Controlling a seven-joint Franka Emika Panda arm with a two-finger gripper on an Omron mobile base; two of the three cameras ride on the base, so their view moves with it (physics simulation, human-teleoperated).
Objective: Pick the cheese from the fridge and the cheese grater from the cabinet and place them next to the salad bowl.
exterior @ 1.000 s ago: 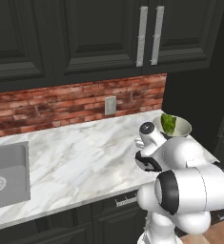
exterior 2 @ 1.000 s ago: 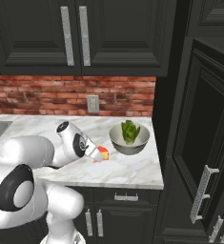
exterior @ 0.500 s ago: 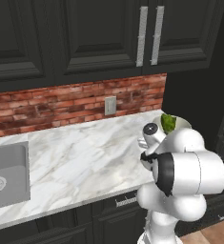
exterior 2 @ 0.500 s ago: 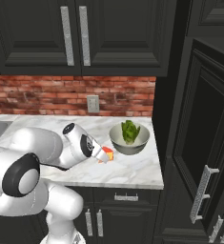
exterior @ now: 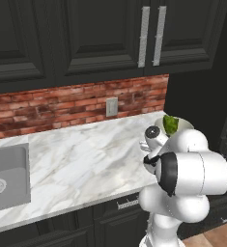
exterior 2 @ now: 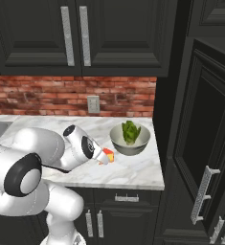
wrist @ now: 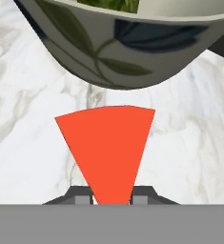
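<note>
Hand view puts the cheese (wrist: pixel 108 152) right in front: a red-orange wedge, narrow end down between the two dark finger tips (wrist: pixel 83 194), which press against it from either side, so the jaws are pinching the cheese. Just past the wide end of the wedge stands the salad bowl (wrist: pixel 127 52), grey with a leaf pattern on its wall, green lettuce showing over its rim. White marble counter (wrist: pixel 23 119) lies under both.

From the right base view, the white arm reaches low across the counter and the gripper (exterior 2: pixel 106 157) holds the cheese (exterior 2: pixel 108 155) just left of the salad bowl (exterior 2: pixel 129 142), near it but apart; whether the wedge touches the marble, I cannot tell. The bowl sits near the right end of the counter (exterior 2: pixel 133 172), beside a tall black cabinet (exterior 2: pixel 200 143) with a silver bar handle. A red brick wall (exterior 2: pixel 47 95) with a grey outlet (exterior 2: pixel 93 104) runs behind.

From the left base view, the arm's bulk covers the wedge; the bowl (exterior: pixel 172 125) peeks over it, and a grey sink (exterior: pixel 6 173) sits far left.
</note>
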